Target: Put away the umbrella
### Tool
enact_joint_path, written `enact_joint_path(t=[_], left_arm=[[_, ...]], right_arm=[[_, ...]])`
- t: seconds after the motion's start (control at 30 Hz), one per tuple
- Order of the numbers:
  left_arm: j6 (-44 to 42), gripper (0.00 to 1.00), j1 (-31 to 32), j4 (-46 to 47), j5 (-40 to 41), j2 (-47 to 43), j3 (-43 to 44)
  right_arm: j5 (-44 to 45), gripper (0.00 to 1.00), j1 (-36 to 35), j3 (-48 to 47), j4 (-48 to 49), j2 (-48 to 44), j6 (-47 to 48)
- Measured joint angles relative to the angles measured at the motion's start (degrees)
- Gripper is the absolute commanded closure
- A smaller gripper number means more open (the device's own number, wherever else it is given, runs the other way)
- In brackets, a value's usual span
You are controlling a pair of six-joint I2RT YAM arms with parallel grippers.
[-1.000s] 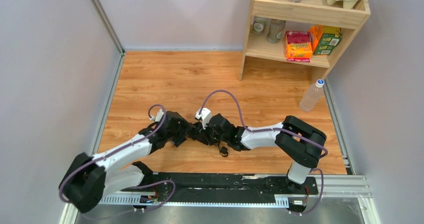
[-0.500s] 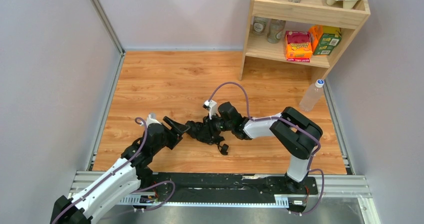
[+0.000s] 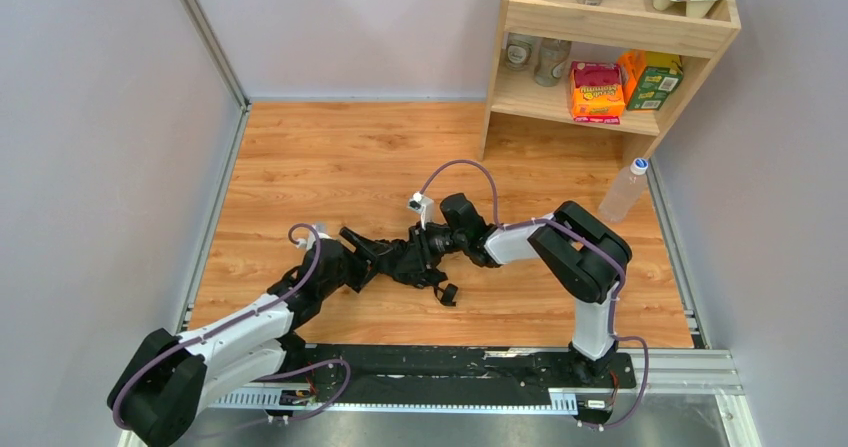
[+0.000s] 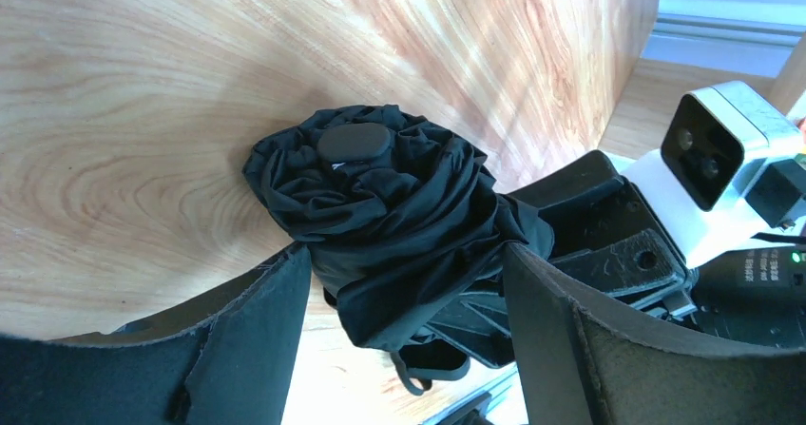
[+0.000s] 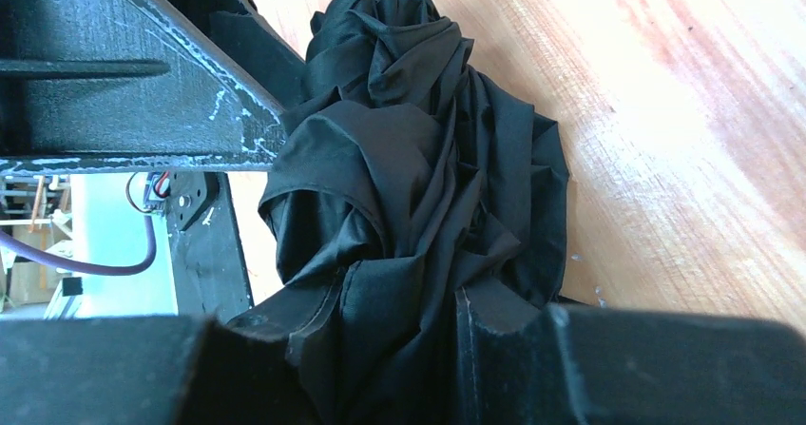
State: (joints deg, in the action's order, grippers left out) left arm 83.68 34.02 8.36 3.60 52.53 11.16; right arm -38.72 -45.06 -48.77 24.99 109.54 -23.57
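The umbrella [image 3: 408, 265] is a crumpled black fabric bundle lying on the wooden floor between my two grippers, its strap [image 3: 447, 293] trailing toward the near side. My right gripper [image 5: 399, 306] is shut on the umbrella's [image 5: 418, 187] fabric, which bunches between its fingers [image 5: 508, 335]. My left gripper [image 4: 404, 251] stands open, its fingers [image 4: 257, 339] straddling one end of the umbrella [image 4: 380, 197] with gaps on both sides. From above, the left gripper [image 3: 372, 252] comes from the left and the right gripper [image 3: 420, 250] from the right.
A wooden shelf [image 3: 610, 27] with boxes, jars and cups stands at the back right. A plastic bottle [image 3: 624, 189] stands on the floor beside it. Grey walls close in left and back. A metal rail [image 3: 450, 367] runs along the near edge.
My left gripper has turned a little, and its open fingers now sit around the umbrella's end. The right gripper has turned almost in place with the umbrella.
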Motion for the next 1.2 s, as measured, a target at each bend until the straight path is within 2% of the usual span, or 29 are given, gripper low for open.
enact_joint_path(t=[0.23,0.5,0.63,0.9,1.03,1.2], left_arm=[[1.5,0.2,0.0,1.5,2.2,1.9,-0.2],[2.0,0.2,0.0,3.0,4.3,10.0,2.2],[1.2,0.24,0.1,4.4,4.7,13.3,3.2],[1.4,0.21,-0.1,18.6,4.4,24.0,3.4],[3.0,0.2,0.0,18.5,4.2,23.3,3.4],[4.7,0.2,0.4,12.2,2.8,17.7,2.6]], right_arm=[[-1.9,1.0,0.7,-0.5,0.0,0.7,-0.4],[-3.6,1.0,1.1,-1.9,-1.8,1.4,-0.1],[-5.5,1.0,1.7,-3.7,-4.0,2.4,0.3],[-7.2,1.0,4.0,-6.8,-7.5,4.0,-0.3],[-7.8,1.0,4.6,-6.4,-6.5,4.1,-1.8],[-11.1,1.0,4.6,-3.7,-2.1,4.1,-5.6]])
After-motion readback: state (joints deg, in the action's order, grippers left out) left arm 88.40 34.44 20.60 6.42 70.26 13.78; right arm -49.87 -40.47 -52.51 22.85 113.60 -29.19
